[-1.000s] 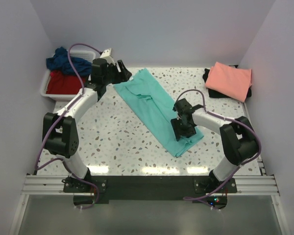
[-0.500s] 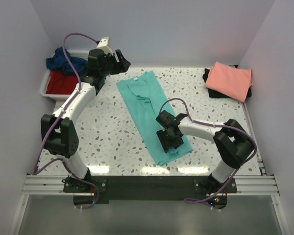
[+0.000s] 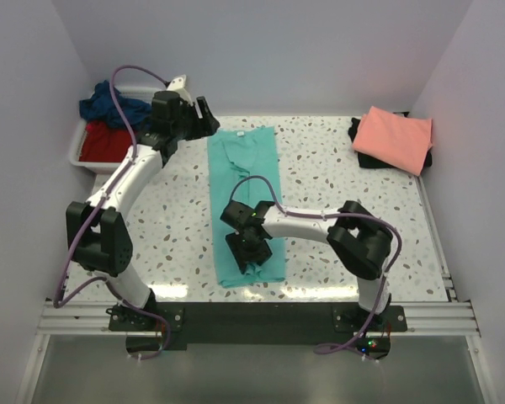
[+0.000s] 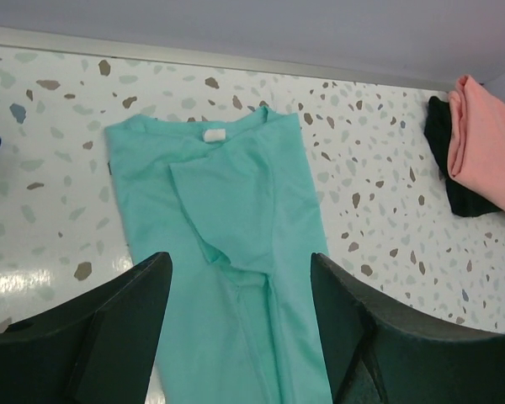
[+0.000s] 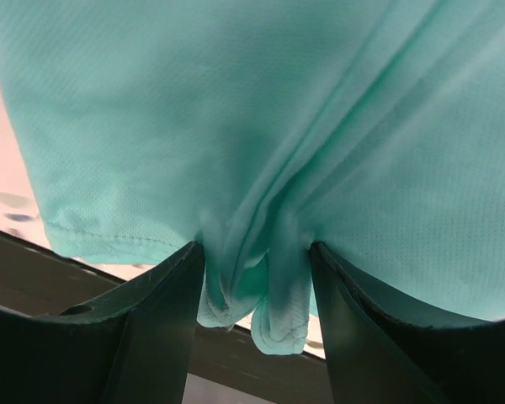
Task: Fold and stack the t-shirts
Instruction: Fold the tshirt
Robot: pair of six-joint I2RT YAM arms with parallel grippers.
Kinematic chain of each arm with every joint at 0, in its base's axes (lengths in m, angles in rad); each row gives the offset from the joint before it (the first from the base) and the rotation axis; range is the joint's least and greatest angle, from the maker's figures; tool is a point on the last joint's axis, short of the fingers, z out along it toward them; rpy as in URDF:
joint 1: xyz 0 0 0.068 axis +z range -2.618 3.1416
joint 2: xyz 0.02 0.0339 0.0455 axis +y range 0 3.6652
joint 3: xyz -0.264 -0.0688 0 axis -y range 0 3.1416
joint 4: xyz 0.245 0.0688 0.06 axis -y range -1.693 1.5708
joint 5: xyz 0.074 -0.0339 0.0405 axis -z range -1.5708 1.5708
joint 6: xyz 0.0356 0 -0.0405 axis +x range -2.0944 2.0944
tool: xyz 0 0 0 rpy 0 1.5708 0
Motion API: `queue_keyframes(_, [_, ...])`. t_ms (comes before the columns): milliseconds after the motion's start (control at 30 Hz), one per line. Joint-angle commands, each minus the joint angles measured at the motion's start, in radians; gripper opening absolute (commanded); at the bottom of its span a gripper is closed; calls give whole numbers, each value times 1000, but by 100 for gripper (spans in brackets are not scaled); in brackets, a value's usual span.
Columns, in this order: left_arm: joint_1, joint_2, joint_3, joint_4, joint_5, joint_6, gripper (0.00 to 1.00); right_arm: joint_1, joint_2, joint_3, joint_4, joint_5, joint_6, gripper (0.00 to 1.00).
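The turquoise-teal t-shirt lies as a long narrow strip down the table's middle, collar end far and hem end near the front edge. My right gripper sits on the hem end. In the right wrist view its fingers straddle a bunched fold of the teal cloth, and the gripper is still part open. My left gripper hangs open above the far left, looking down at the collar end, with nothing between its fingers.
A white tub at the far left holds a red shirt and a navy blue one. At the far right a folded salmon-pink shirt lies on a black one. The dark front rail runs just beyond the hem.
My right gripper swung left and toward the front edge, dragging the hem end, so the teal shirt turned from diagonal to straight. The left gripper shifted only slightly near the collar.
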Motion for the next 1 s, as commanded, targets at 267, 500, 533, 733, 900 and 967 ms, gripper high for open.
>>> queue_keyframes(267, [10,-200,-56,-180,-112,11,72,73,229,248,25,110,81,56])
queue_keyframes(500, [10,-278,-143,-263,-137,23,72,90,30,158,5,234,118,56])
queue_keyframes(533, [10,-287,-154,-276,-137,22,72,98,-1,138,2,259,132,56])
queue_keyframes(733, [9,-425,-330,-304,-98,9,72,109,-193,55,44,265,158,57])
queue_keyframes(900, [-5,-537,-466,-358,-40,17,72,107,-247,26,25,284,183,58])
queue_keyframes(967, [-17,-586,-503,-388,-22,18,72,107,-253,9,18,285,195,57])
